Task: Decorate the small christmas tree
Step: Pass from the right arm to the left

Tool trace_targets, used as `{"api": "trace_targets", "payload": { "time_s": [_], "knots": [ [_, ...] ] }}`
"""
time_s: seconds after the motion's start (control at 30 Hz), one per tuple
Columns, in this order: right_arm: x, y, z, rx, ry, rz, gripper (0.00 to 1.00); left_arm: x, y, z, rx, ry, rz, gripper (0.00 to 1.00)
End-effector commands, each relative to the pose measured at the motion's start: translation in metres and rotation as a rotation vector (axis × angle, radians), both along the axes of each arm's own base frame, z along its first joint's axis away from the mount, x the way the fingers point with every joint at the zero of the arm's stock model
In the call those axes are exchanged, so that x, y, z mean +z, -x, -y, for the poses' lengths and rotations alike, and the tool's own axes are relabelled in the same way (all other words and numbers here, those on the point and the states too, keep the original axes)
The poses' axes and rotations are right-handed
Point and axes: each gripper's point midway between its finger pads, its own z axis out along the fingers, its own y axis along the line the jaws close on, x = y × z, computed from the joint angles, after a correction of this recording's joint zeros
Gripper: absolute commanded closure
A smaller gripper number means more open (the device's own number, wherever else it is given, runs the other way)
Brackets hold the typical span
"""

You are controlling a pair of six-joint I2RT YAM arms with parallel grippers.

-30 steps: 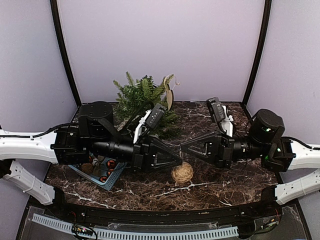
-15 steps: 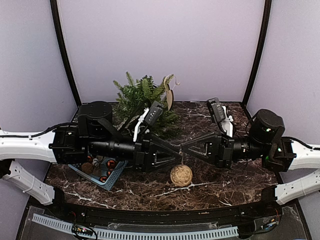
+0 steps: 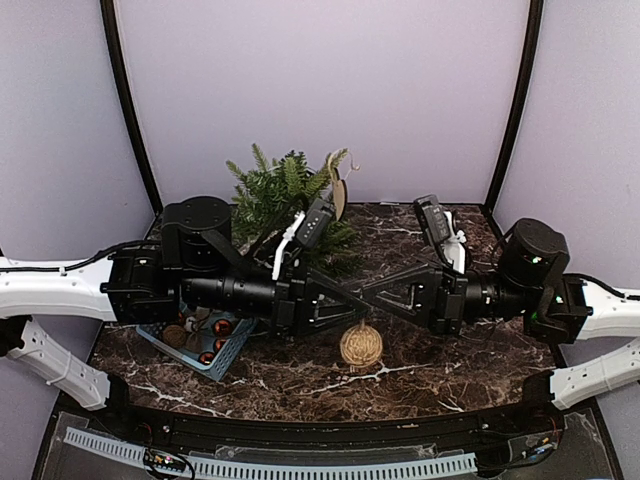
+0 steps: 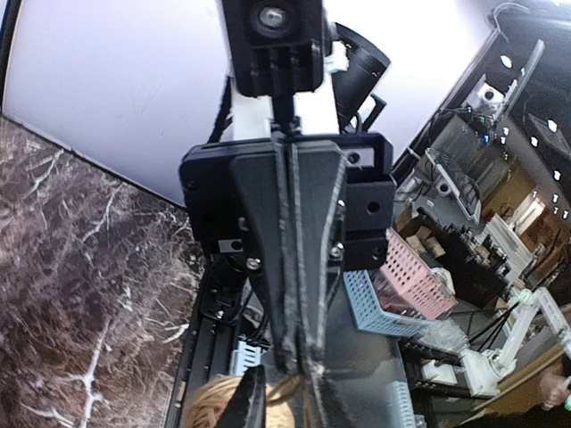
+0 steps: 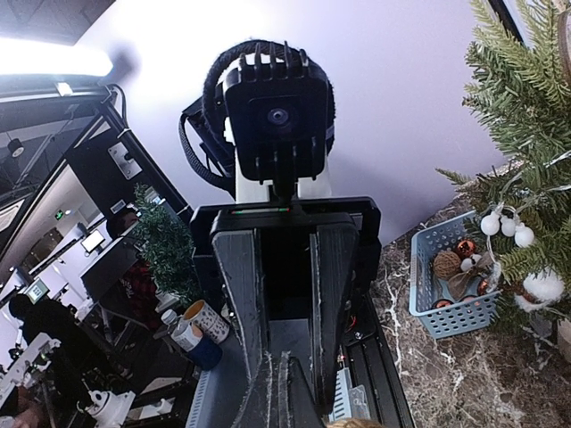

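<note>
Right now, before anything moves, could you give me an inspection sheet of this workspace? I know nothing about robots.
Surface: dark marbled table, white veins.
Job's things: small christmas tree upright at the back, white baubles on it; wicker ball just under the meeting fingertips.
Clutter: blue basket of ornaments by the left arm.
Grippers: left gripper shut, right gripper shut, tip to tip; who holds the ball is unclear.
Cables: black cable along the left arm.
Surroundings: plain lilac walls.
</note>
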Motion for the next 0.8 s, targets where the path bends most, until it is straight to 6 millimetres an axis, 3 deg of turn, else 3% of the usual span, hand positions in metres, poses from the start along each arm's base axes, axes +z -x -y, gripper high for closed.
{"api": "trace_targets", "payload": {
  "time_s": [0.0, 0.03, 0.1, 0.37, 0.47, 0.67, 0.77],
  "knots": [
    [0.010, 0.000, 0.005, -0.016, -0.037, 0.008, 1.00, 0.014, 0.001, 0.000, -0.015, 0.028, 0.018, 0.90],
    [0.010, 0.000, 0.006, -0.018, -0.037, 0.007, 1.00, 0.014, 0.001, 0.000, -0.015, 0.028, 0.018, 0.97],
    [0.010, -0.001, 0.007, -0.026, -0.038, 0.004, 1.00, 0.014, 0.001, 0.000, -0.014, 0.030, 0.017, 1.00],
    [0.011, -0.006, 0.021, -0.078, -0.043, 0.003, 1.00, 0.015, 0.001, -0.006, -0.003, 0.039, 0.004, 0.95],
    [0.011, -0.005, 0.022, -0.077, -0.043, 0.001, 1.00, 0.016, 0.003, -0.006, -0.012, 0.045, 0.004, 1.00],
    [0.012, -0.004, 0.022, -0.069, -0.046, 0.002, 1.00, 0.019, 0.003, -0.002, -0.019, 0.054, 0.012, 1.00],
    [0.011, -0.003, 0.022, -0.067, -0.045, 0.002, 1.00, 0.017, 0.001, 0.001, -0.017, 0.044, 0.015, 0.87]
  ]
}}
